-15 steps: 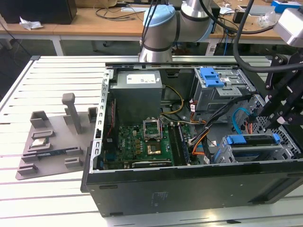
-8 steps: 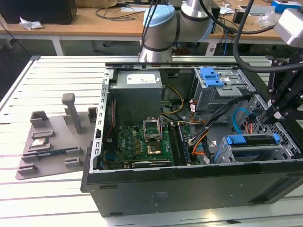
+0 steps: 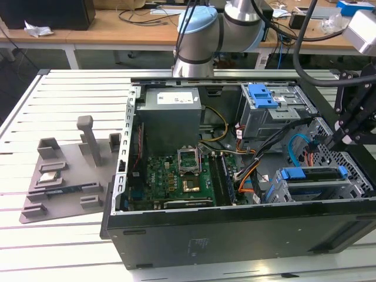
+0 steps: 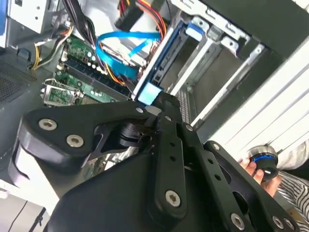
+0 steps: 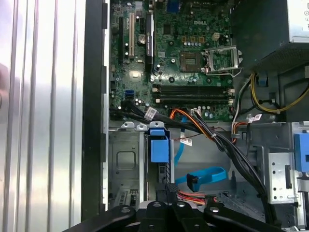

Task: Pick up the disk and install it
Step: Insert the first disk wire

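On the exterior view's left a grey fixture plate [image 3: 64, 176] is seen beside the open computer case [image 3: 194, 235]. The arm [image 3: 202, 35] is reached over the case from behind, and the gripper [image 3: 336, 141] is lowered at the exterior view's right. The disk [image 3: 311, 174] is seated edge-up in the drive cage [image 3: 282, 191], just beneath the fingertips [image 5: 167, 188], which are drawn together. Whether the blue rail is pinched cannot be made out.
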Controlling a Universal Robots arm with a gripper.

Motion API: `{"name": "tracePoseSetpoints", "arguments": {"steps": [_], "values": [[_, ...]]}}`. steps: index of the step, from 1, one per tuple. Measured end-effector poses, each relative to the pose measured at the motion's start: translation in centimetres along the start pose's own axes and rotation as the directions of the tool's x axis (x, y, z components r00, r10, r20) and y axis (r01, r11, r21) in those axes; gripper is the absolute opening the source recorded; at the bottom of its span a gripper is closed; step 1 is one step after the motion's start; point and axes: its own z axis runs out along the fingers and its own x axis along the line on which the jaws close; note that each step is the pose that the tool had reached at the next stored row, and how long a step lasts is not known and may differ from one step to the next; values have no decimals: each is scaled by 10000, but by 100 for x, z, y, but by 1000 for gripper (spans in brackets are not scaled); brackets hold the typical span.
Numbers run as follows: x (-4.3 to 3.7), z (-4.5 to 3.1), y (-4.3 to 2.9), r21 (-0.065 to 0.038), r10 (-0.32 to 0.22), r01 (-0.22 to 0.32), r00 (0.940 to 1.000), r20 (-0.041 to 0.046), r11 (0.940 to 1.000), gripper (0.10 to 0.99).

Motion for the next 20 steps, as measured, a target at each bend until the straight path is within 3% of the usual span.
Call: {"name": "tracePoseSetpoints", "arguments": {"steps": [3,6,10,13,19,20], "values": [[-113,41,-59,1,5,-5,10000,-57,10000,106],[-383,175,-181,0,12,-12,9999,-128,10000,106],[-570,268,-270,-1,16,-16,9999,-168,10000,106],[-633,299,-336,0,21,-21,9997,-224,10000,106],[-633,299,-337,0,24,-24,9997,-251,10000,114],[-633,299,-337,0,24,-24,9997,-252,10000,169]]}}
